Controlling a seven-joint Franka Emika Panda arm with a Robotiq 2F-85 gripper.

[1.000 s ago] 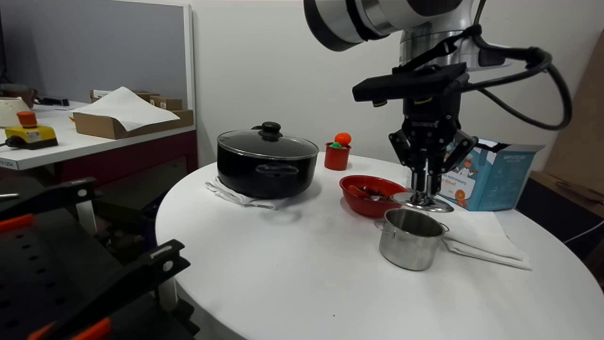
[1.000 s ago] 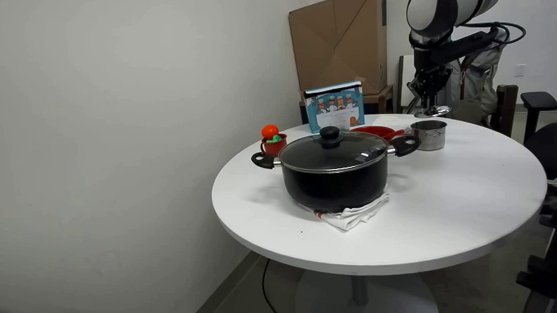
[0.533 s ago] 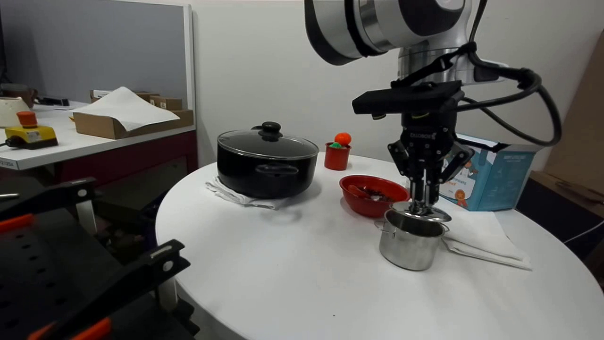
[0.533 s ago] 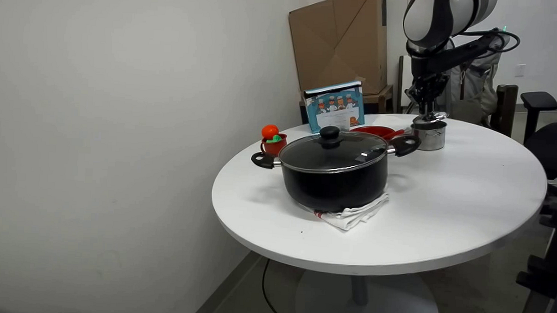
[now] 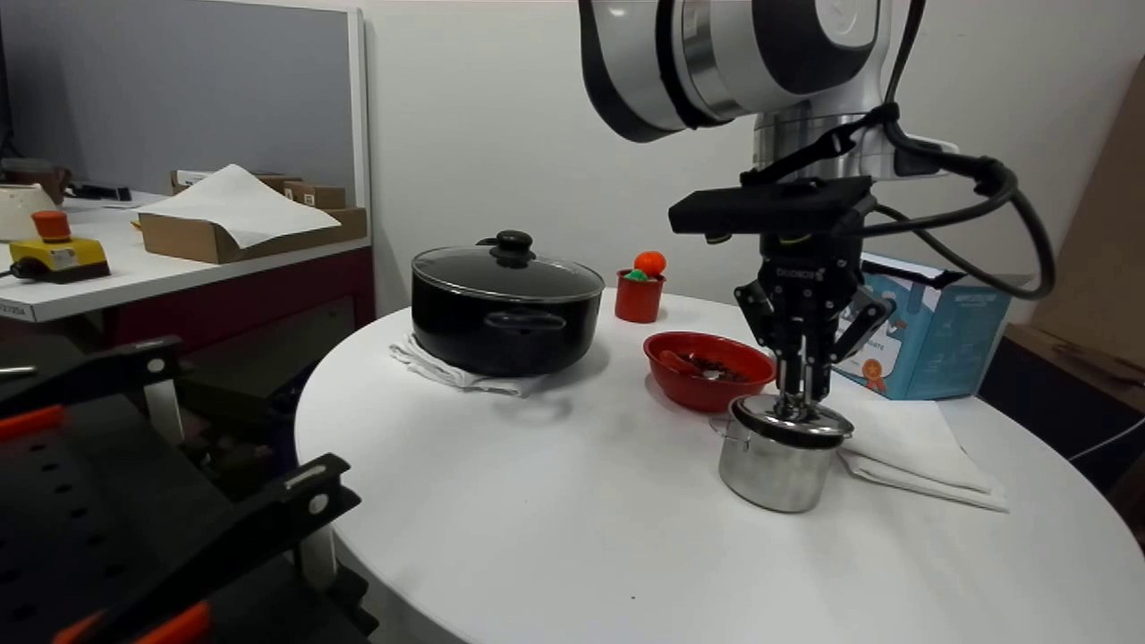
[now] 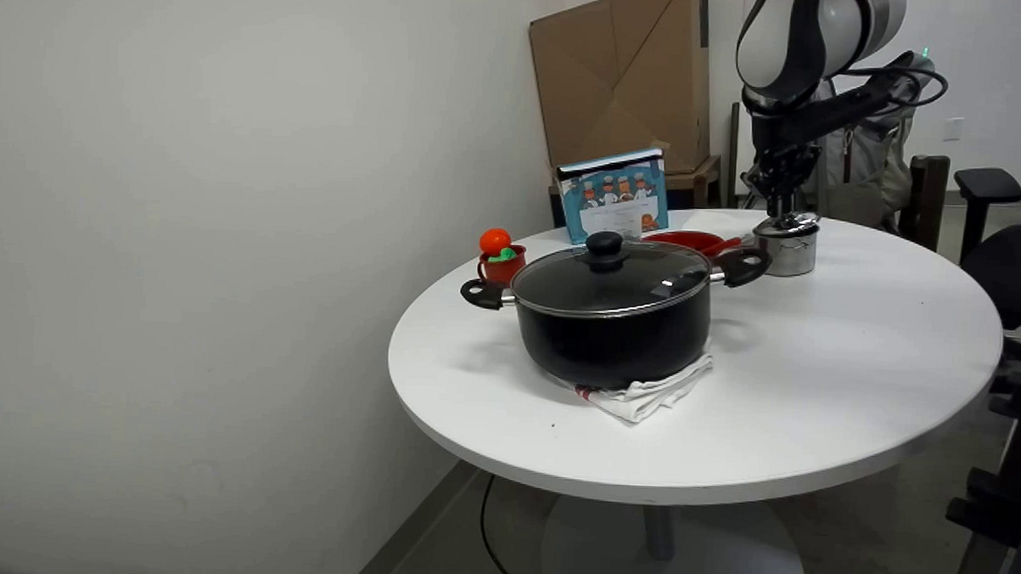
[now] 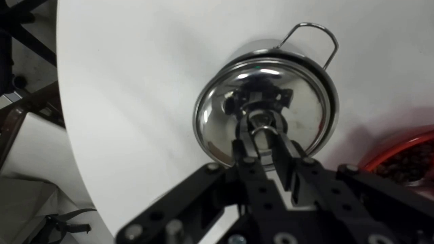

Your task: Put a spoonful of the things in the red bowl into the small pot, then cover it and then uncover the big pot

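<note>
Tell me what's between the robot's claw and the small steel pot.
A shiny lid: the gripper holds it over the small pot. The wrist view and both exterior views show it.

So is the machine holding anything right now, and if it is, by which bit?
Yes: the gripper holds the shiny steel lid by the handle on its top, at the mouth of the small pot.

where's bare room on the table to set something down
The widest bare patch of table is bordered in an exterior view by the big pot, the small pot and the near rim. A narrower strip separates the big pot from the red bowl. It's crowded around the small pot: red bowl, folded cloth and the end effector holding its lid.
</note>
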